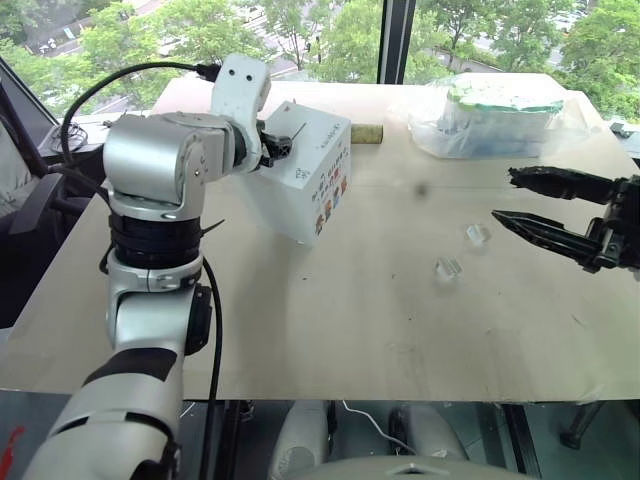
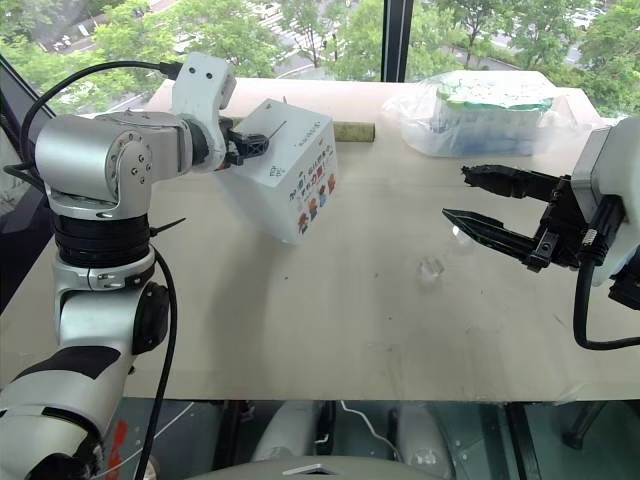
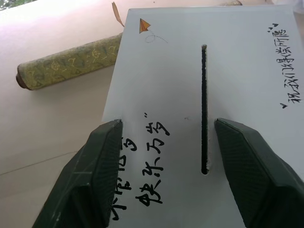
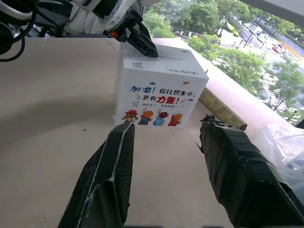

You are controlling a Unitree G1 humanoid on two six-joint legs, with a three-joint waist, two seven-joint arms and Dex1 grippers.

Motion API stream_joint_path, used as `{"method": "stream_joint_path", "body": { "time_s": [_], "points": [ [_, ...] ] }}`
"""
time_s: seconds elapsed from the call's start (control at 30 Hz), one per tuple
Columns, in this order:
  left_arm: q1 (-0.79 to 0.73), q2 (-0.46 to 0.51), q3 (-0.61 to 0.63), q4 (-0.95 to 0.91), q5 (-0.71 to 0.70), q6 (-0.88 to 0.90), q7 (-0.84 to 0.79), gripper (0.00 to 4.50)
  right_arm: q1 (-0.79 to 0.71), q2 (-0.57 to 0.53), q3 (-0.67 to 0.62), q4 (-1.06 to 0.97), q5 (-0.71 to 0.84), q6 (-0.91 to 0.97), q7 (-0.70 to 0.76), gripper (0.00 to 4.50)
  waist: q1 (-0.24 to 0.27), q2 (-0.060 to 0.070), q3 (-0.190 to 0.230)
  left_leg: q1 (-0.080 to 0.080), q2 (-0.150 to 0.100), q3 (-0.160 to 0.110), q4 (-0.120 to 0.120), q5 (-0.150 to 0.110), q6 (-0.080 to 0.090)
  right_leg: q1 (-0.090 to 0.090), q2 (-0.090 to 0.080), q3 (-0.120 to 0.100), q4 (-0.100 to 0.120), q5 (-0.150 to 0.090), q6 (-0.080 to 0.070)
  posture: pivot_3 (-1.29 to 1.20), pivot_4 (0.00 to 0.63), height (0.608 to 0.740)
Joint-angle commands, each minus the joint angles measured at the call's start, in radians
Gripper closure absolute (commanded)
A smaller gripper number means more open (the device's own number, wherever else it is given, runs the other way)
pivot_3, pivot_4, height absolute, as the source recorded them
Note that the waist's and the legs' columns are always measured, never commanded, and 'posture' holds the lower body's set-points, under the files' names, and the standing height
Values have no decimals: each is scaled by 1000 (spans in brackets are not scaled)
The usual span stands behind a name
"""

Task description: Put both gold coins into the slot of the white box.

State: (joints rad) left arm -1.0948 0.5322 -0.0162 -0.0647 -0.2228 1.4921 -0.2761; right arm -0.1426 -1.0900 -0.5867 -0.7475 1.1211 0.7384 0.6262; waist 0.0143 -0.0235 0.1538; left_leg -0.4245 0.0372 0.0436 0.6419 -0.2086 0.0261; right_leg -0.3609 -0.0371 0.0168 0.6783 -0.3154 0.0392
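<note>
The white box stands on the table at the back left, with cartoon pictures on its side and black handwriting on top. Its slot is a thin dark slit in the top face. My left gripper hovers open just over that top, one finger on each side of the slot and nothing between them. Over the right side of the table my right gripper hangs open and empty, pointing toward the box. The gold coins are out of view.
A rolled gold-green scroll lies behind the box. A clear-bagged green-and-white package sits at the back right. Two small clear plastic pieces lie on the tabletop near my right gripper.
</note>
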Motion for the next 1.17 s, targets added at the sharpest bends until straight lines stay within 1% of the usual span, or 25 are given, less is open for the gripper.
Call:
{"method": "stream_joint_path", "body": {
  "time_s": [0.03, 0.1, 0.2, 0.3, 0.33, 0.37, 0.43, 0.47, 0.57, 0.67, 0.73, 0.8, 0.93, 0.97, 1.1, 1.17],
  "points": [
    [35, -10, -26, 4, -9, 19, -12, 1519, 0, 8, -22, -13, -5, -17, -2, 2101, 0, 0, 0, 0, 0, 0, 0, 0, 0, 0, 0, 0, 0, 0, 0, 0, 150, 740],
    [40, -15, -31, -33, -21, -23, -32, 1519, 0, 8, -25, -14, -3, -17, -2, 2101, 0, 0, 0, 0, 0, 0, 0, 0, 0, 0, 0, 0, 0, 0, 0, 0, 150, 740],
    [59, -52, -22, -132, -54, -120, -70, 1519, 0, 7, -28, -11, -2, -16, 0, 2101, 2, -1, 0, -1, 0, -1, 0, 0, 0, 0, 0, -1, 0, 0, 0, 0, 150, 740],
    [146, -196, 107, -246, -195, -324, -170, 1519, 8, 10, -28, -7, -5, -6, -14, 2101, 2, -1, 1, -5, 0, -2, 2, 0, 0, -1, -3, -3, -1, 0, 0, 0, 150, 740],
    [181, -214, 114, -277, -209, -384, -190, 1519, 12, 11, -26, -5, -10, -2, -20, 2101, 1, -2, 2, -7, 0, -2, 2, 0, -1, -2, -5, -4, -2, 0, 0, 0, 150, 740],
    [227, -203, 99, -320, -244, -410, -248, 1519, 25, 12, -25, -10, -22, -1, -16, 2101, -1, -2, 2, -7, 0, -2, 2, 0, -1, -3, -5, -4, -2, 0, 0, 0, 150, 740],
    [305, -185, 85, -377, -298, -431, -315, 1519, 45, 15, -27, -14, -24, 9, -24, 2101, -13, -2, 2, -7, 0, -1, 2, 0, -1, -3, -4, -2, -3, 0, 0, 0, 150, 740],
    [339, -180, 84, -398, -319, -477, -350, 1519, 58, 16, -31, -16, -27, 10, -24, 2101, -14, -2, 2, -5, 1, 0, 0, 0, -1, -3, -3, -1, -2, 0, 0, 0, 150, 740],
    [391, -190, 127, -399, -387, -473, -354, 1519, 110, 22, -32, -28, -67, 14, -19, 2101, -12, -1, 2, -5, 1, -1, -1, 0, -1, -4, -2, -2, -2, 0, 0, 0, 150, 740],
    [497, -115, 123, -430, -441, -522, -472, 1519, 221, 61, -49, -56, -126, 2, 5, 2101, -8, -1, 2, -6, 1, -1, 0, 0, 0, -3, 1, -2, -2, 0, 0, 0, 150, 740],
    [582, -52, 116, -447, -450, -577, -550, 1519, 295, 96, -80, -67, -155, -6, 20, 2101, -8, -1, 2, -6, 0, 0, 0, 0, 0, -3, 1, -1, -2, 0, 0, 0, 150, 740],
    [663, -8, 130, -449, -457, -617, -588, 1519, 379, 130, -120, -76, -201, -20, 44, 2101, -6, -1, 2, -5, 0, 0, 0, 0, 0, -3, 1, -1, -3, 0, 0, 0, 150, 740],
    [799, 69, 164, -455, -446, -690, -619, 1519, 539, 200, -205, -87, -284, -61, 109, 2101, 1, -1, 2, -5, 1, -2, 0, 0, 0, -2, 1, -3, -3, 0, 0, 0, 150, 740],
    [828, 82, 179, -452, -446, -700, -618, 1519, 571, 218, -221, -88, -304, -75, 121, 2101, 1, -1, 2, -5, 1, -3, 0, -2, 3, -1, 1, -4, -3, 0, 0, 0, 150, 740],
    [916, 122, 210, -453, -438, -753, -619, 1519, 655, 262, -272, -86, -350, -118, 165, 2101, -1, -1, 2, -4, 1, -3, 0, -2, 4, -1, 1, -3, -3, 0, 0, 0, 150, 740],
    [938, 134, 207, -435, -422, -793, -630, 1519, 676, 283, -272, -89, -362, -137, 176, 2101, -1, -1, 2, -3, 1, -3, 0, -2, 4, -1, 1, -3, -2, 0, 0, 0, 150, 740]
  ]
}}
